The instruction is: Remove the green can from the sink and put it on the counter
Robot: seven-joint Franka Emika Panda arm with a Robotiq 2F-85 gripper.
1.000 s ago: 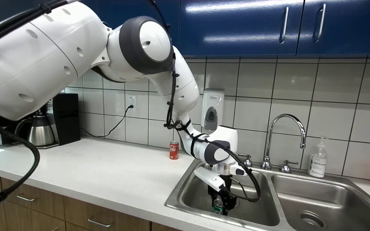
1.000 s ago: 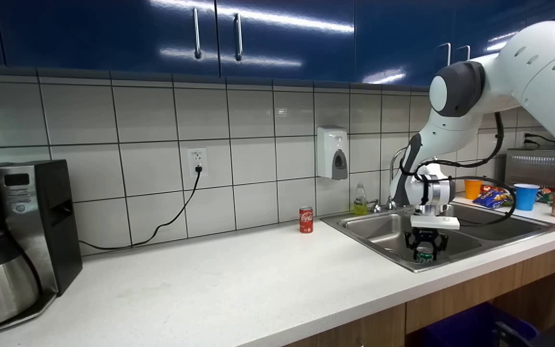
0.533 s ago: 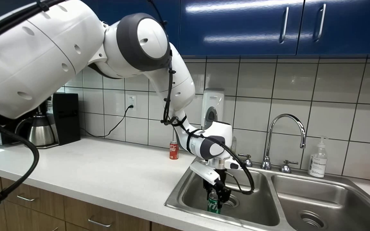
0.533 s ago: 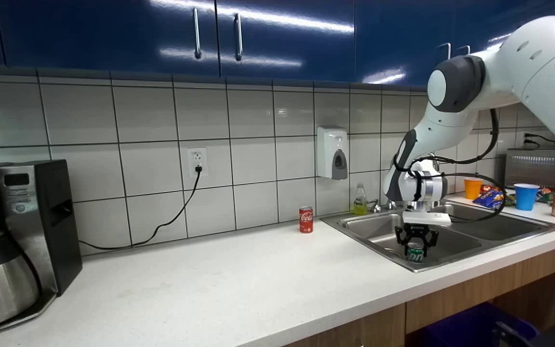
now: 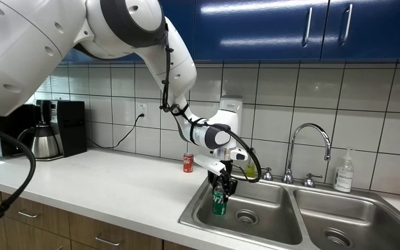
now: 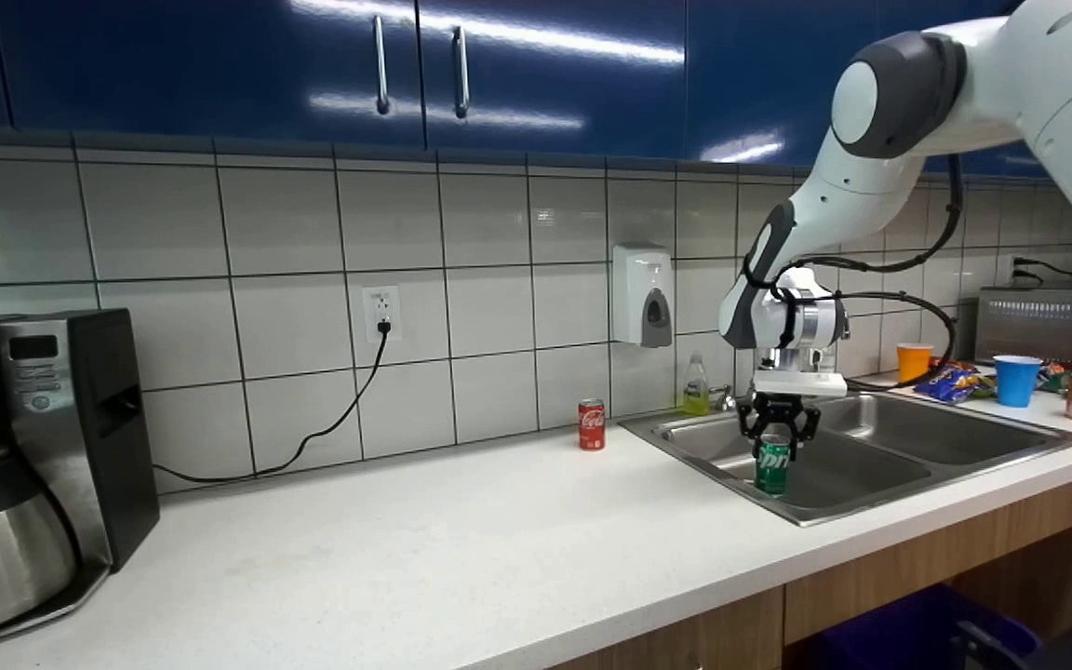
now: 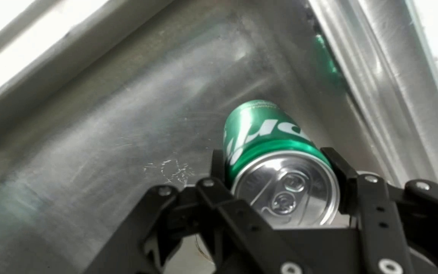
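Inside the gripper (image 7: 278,163): we have the green can (image 7: 266,131), pinched near its top, pads (image 7: 340,163) on both sides.
Green can: it hangs close to upright within the sink's (image 5: 297,211) outline, over the basin (image 5: 269,222) beside the long counter (image 5: 116,187); its base looks to be off the floor, but how high we cannot tell.
Lift: we judge this to be the step in hand, and do best to go straight up until the base passes the rim (image 5: 193,205).
Swing: most of the load hangs below the pads, so if we cross too low it may knock the steel and twist.
Squeeze: firm and even should suit; thin metal may dent, and whether it is full we cannot see.
Set-down: we should pick a spot well apart from the red can (image 5: 188,162), lower slowly, and part the pads only once the base sits flat.
Counter: off-white and smooth, with the red can upright near the tiles (image 6: 489,223).
Faucet (image 5: 290,154): it curves up at the sink's back edge.
Room: we see blue cabinets (image 6: 555,74) above, a coffee maker (image 6: 99,419) on the counter, and an orange cup (image 6: 914,361) and blue cup (image 6: 1016,381) past the sink.
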